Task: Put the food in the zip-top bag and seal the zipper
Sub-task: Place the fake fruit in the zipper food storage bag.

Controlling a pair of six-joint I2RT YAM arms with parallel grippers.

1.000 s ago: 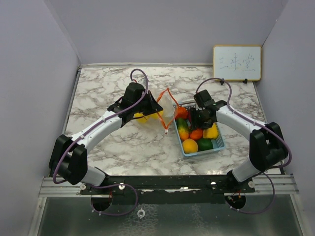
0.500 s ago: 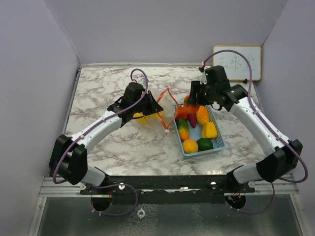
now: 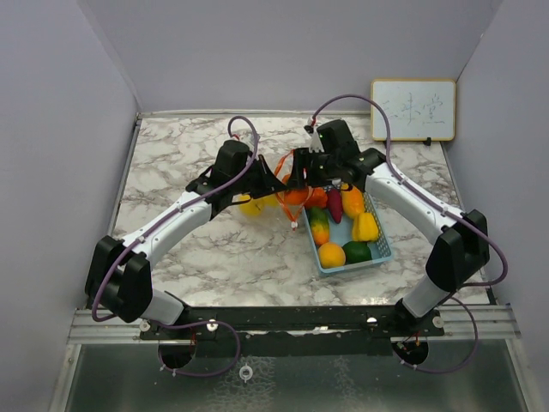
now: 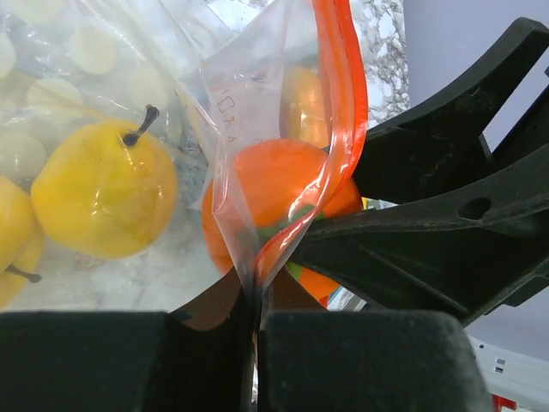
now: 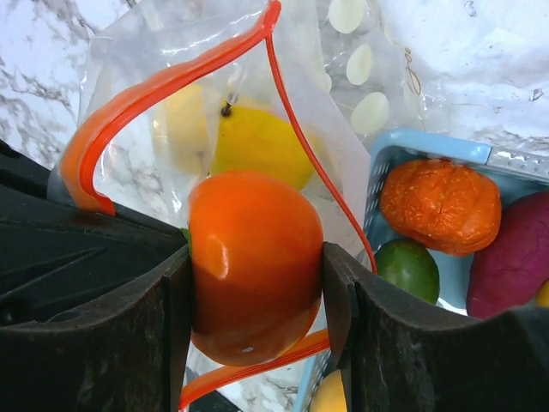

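Left gripper (image 4: 257, 330) pinched shut on the rim of the clear plastic zip-top bag with orange zipper (image 4: 244, 112). My right gripper (image 5: 256, 287) is opening around a glossy orange-red round fruit (image 5: 249, 232) in the narrow bag mouth. Yellow stemmed fruit (image 4: 103, 189) lies inside the bag. The remaining food sits in the light-blue plastic basket (image 3: 380, 252) just beside it. In the top view the arms partly hide the bag mouth.

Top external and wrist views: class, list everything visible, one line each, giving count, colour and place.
zip-top bag: one, clear with orange zipper, left of the basket
yellow fruits: at least two, yellow, inside the bag
tomato: one, orange-red, at the bag's mouth
basket: one, light blue, right of centre on the table
food in basket: about seven, orange, yellow, green, dark red
whiteboard: one, white, rear right wall
table: one, grey-white marble
left gripper: one, black, shut on the bag's edge
right gripper: one, black, opening around the tomato
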